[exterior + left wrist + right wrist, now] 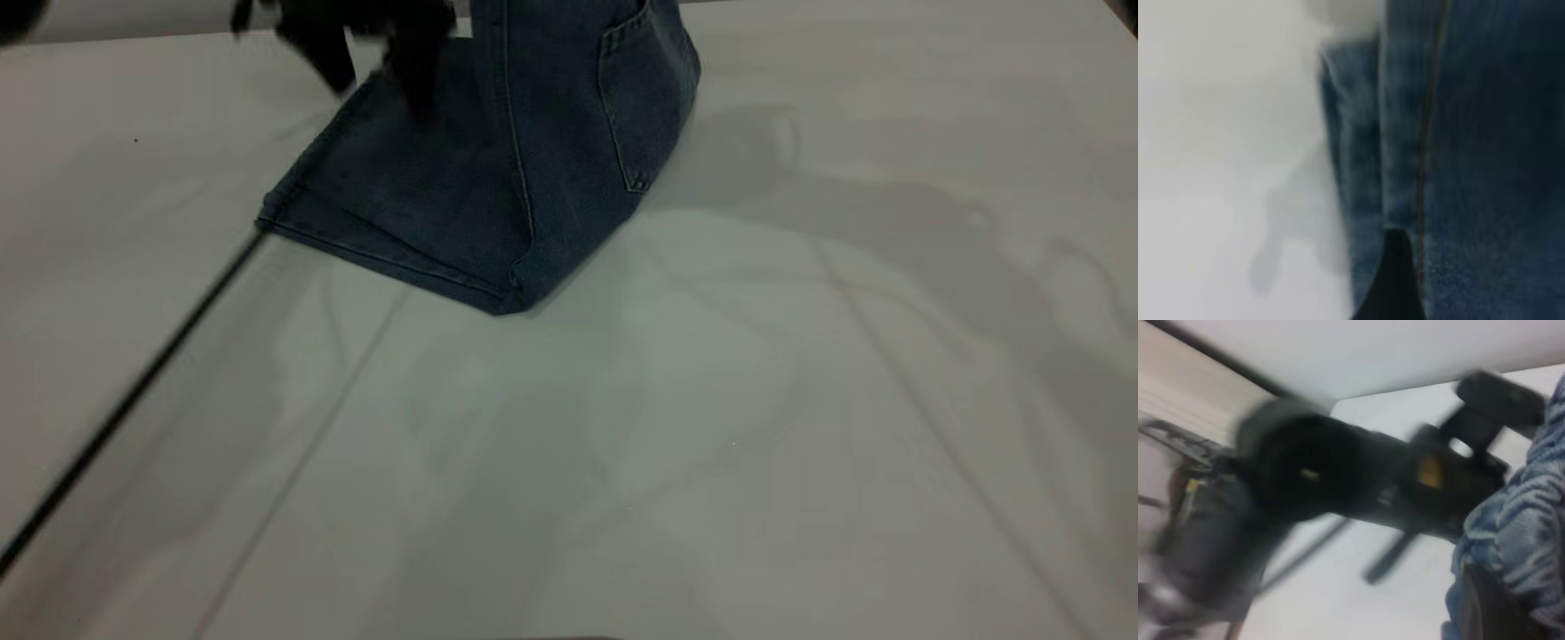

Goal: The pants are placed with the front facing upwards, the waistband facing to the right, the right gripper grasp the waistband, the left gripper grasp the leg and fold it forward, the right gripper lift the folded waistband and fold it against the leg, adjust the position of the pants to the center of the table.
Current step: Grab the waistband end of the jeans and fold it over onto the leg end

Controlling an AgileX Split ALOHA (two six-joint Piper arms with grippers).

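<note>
The blue denim pants [498, 160] hang from above the top edge of the exterior view. Their leg hem [391, 258] rests on the white table [711, 427], and a back pocket [636, 107] faces me. The left gripper [373, 62] is at the pants' left edge, open, one finger [418, 84] in front of the denim and the other beside it. In the left wrist view one dark fingertip [1395, 280] lies against an orange-stitched seam [1428, 153]. The right gripper [1498, 600] is shut on the ruched waistband [1525, 513]; it is out of the exterior view.
A thin black line [133, 391] runs diagonally across the table's left part, from the hem toward the near left edge. The left arm's black body [1338, 473] fills much of the right wrist view. Bare tabletop spreads in front of and to the right of the pants.
</note>
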